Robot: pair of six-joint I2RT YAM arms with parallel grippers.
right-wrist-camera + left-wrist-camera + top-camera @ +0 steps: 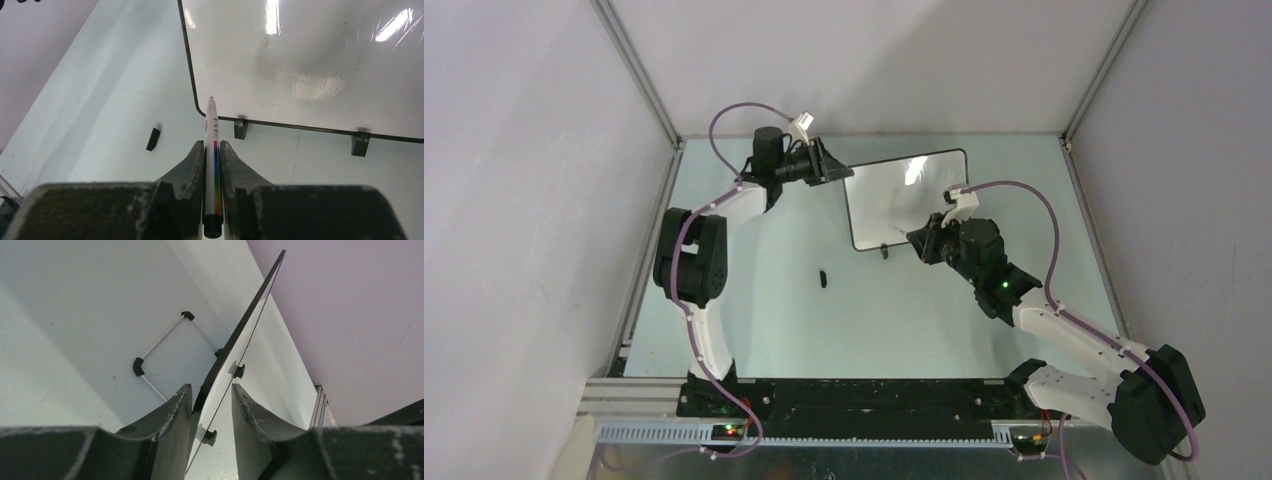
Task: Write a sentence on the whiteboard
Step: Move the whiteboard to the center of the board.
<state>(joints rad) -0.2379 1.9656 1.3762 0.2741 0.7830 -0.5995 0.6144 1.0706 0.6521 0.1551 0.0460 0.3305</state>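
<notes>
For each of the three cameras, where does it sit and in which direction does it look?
Top external: above and behind the arm bases, facing down on the table; both arms and the whiteboard show.
Left wrist: on the left arm, facing along the left tool, whose fingers straddle the whiteboard's edge.
Right wrist: on the right arm, facing along the right tool, shut on a marker pointing at the whiteboard's lower corner.
Shared: top and right wrist views both show the black cap on the table.

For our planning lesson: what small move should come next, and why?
Probably close the left gripper on the whiteboard edge: its jaws straddle it with a gap, while the right gripper holds the marker tip at the blank board's lower corner.
</notes>
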